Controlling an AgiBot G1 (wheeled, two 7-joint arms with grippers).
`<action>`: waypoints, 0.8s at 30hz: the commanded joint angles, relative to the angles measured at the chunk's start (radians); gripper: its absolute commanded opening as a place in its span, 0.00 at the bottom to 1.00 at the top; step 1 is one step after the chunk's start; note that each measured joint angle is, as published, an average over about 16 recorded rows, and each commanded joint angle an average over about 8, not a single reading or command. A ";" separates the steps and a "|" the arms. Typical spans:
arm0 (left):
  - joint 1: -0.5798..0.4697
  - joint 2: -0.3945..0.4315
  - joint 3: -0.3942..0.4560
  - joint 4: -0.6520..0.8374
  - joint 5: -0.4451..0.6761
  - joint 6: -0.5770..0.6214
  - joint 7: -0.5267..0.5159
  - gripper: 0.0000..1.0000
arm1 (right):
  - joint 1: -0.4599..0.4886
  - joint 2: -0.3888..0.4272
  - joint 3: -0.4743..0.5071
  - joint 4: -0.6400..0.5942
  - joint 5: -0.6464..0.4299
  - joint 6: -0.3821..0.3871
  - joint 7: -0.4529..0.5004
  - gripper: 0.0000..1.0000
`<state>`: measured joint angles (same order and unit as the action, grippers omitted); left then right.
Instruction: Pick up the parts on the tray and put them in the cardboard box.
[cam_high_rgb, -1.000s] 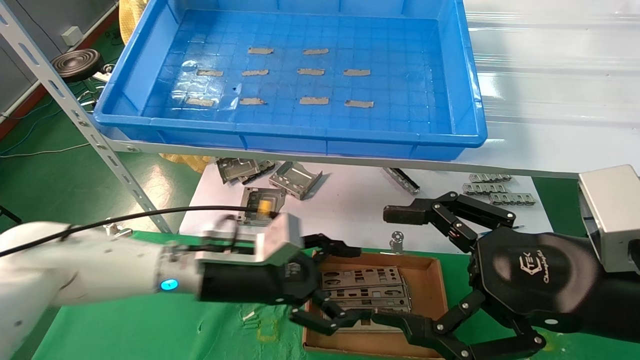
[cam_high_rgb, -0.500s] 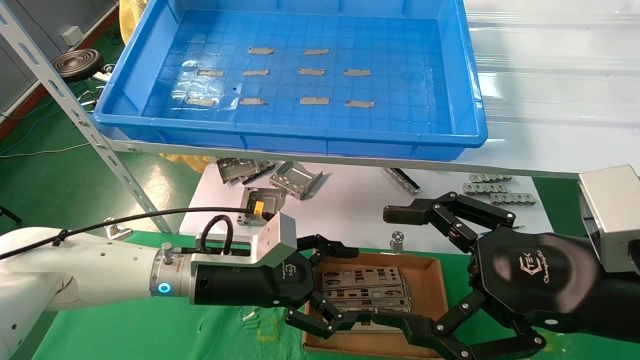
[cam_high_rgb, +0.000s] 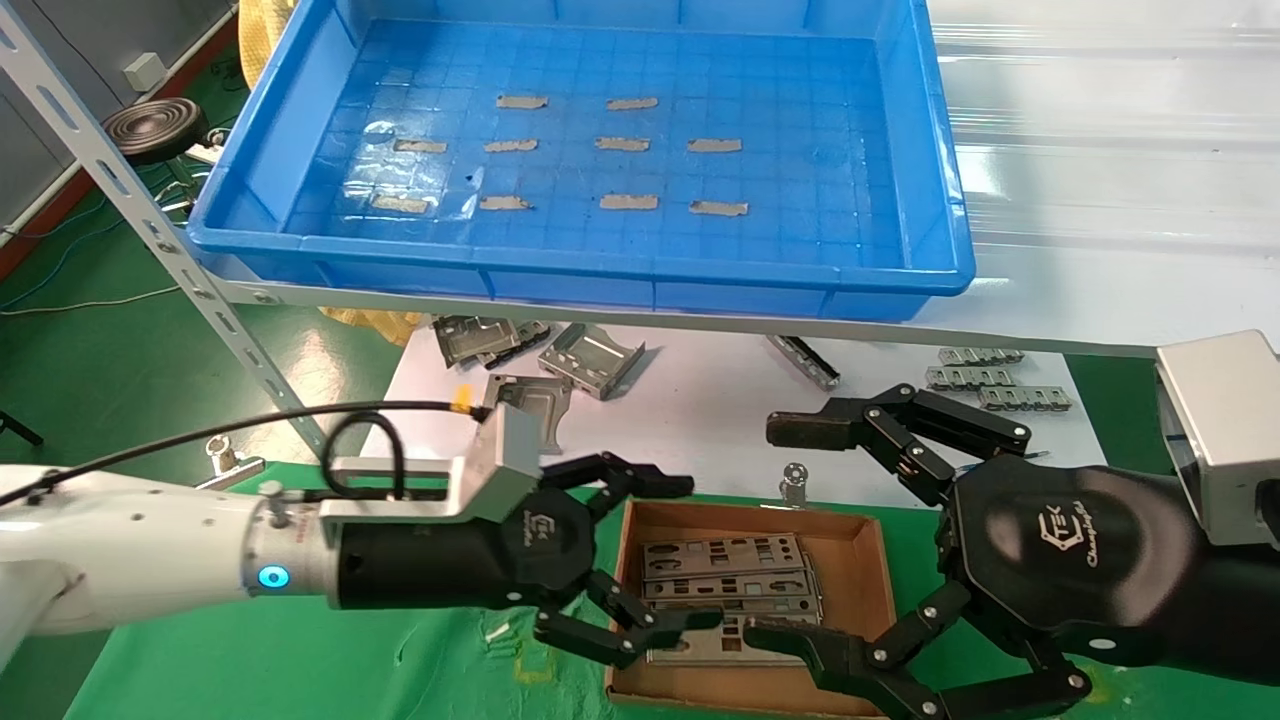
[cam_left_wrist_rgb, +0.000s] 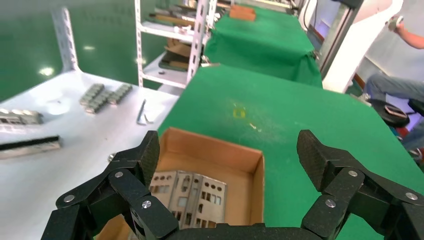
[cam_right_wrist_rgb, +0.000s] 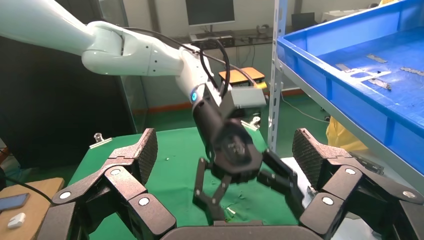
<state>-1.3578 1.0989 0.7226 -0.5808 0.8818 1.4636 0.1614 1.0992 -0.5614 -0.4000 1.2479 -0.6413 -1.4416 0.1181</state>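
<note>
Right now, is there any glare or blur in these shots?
Head view: glare on the tray floor and the white shelf. Right wrist view: the left claw is motion-blurred. Left wrist view: the background looks soft, with light spots on the white table.

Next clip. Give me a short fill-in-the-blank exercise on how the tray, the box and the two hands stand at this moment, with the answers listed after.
1. The blue tray holds no parts, only strips of grey ____.
2. The silver parts lie stacked inside the ____ box.
3. The left hand, at the box's left edge, has its fingers ____ and holds nothing.
4. The right hand, beside the box, also stands ____.

Missing words: tape; cardboard; open; open
</note>
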 joint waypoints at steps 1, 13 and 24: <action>0.011 -0.019 -0.018 -0.028 -0.006 0.001 -0.014 1.00 | 0.000 0.000 0.000 0.000 0.000 0.000 0.000 1.00; 0.079 -0.136 -0.124 -0.197 -0.042 0.009 -0.098 1.00 | 0.000 0.000 0.000 0.000 0.000 0.000 0.000 1.00; 0.141 -0.243 -0.221 -0.351 -0.075 0.016 -0.174 1.00 | 0.000 0.000 0.000 0.000 0.000 0.000 0.000 1.00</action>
<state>-1.2163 0.8553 0.5013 -0.9322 0.8062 1.4796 -0.0130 1.0992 -0.5614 -0.4000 1.2479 -0.6413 -1.4416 0.1181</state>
